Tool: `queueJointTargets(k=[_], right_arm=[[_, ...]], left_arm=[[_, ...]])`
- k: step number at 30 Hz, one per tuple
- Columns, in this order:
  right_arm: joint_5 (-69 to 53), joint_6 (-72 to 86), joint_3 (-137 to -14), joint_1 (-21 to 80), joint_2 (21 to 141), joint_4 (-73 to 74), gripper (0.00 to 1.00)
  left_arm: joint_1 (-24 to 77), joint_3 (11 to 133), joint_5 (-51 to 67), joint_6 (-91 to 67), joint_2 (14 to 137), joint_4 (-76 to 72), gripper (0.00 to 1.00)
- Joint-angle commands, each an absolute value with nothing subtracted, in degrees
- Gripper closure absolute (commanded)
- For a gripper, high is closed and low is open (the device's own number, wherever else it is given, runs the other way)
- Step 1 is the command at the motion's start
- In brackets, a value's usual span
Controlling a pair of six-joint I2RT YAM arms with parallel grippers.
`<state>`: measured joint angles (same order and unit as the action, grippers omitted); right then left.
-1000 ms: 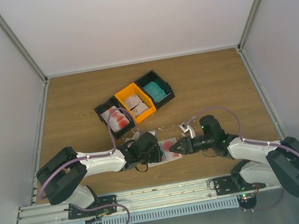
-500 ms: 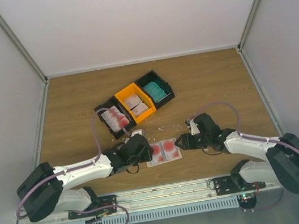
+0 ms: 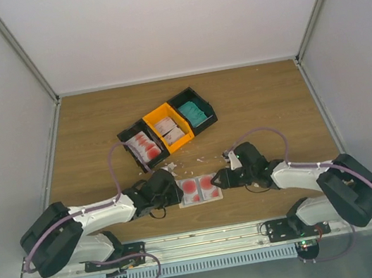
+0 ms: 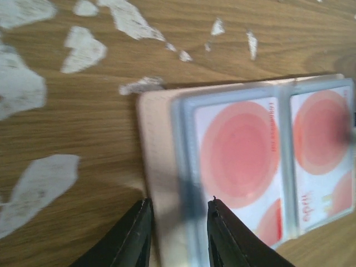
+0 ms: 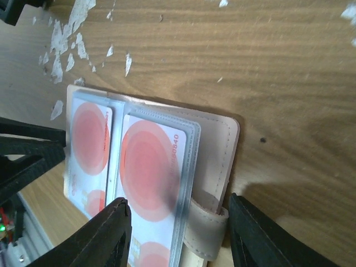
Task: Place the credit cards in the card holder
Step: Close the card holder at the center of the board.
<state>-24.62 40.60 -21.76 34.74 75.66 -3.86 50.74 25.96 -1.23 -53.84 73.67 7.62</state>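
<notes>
The beige card holder (image 3: 200, 189) lies open and flat on the table between my two grippers. Its clear sleeves hold two white credit cards with red circles (image 4: 239, 150) (image 5: 150, 167). My left gripper (image 4: 179, 203) is open, its fingers straddling the card holder's (image 4: 158, 156) left edge. My right gripper (image 5: 177, 200) is half open over the right half of the card holder (image 5: 217, 144), above its tab clasp (image 5: 208, 222). More white-red cards (image 3: 146, 146) and teal cards (image 3: 195, 114) sit in the bins.
A joined row of bins stands behind the holder: black (image 3: 136, 137), orange (image 3: 169, 129), black (image 3: 203, 107). Small white scraps (image 3: 169, 167) (image 4: 39, 183) (image 5: 61, 61) litter the wood near the holder. Grey walls enclose the table.
My left gripper opened and drew back to the left, off the holder. The holder now lies spread flat with both cards showing. My right gripper moved down to its right edge.
</notes>
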Motion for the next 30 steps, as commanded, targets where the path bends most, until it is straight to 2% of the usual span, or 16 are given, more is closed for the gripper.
queueJointTargets(k=[1,6,16,22,30], right_arm=[[-31.4,44.0,-19.4,35.3,74.9,-8.8,0.51],[-39.7,50.6,-17.7,35.4,73.2,-17.5,0.52],[-40.8,51.8,-18.1,35.4,69.3,-17.3,0.5],[-36.9,49.4,-19.3,35.4,67.0,-11.3,0.37],[-36.3,49.6,-18.0,35.4,66.1,-11.3,0.28]], left_arm=[[50.4,24.5,6.3,-51.9,76.4,1.4,0.7],[50.4,23.9,9.3,-51.7,78.7,-2.3,0.75],[50.4,24.2,11.1,-51.1,80.8,-5.0,0.77],[50.4,24.9,10.6,-50.8,81.8,-4.6,0.76],[50.3,25.6,10.4,-50.3,82.6,-4.1,0.76]])
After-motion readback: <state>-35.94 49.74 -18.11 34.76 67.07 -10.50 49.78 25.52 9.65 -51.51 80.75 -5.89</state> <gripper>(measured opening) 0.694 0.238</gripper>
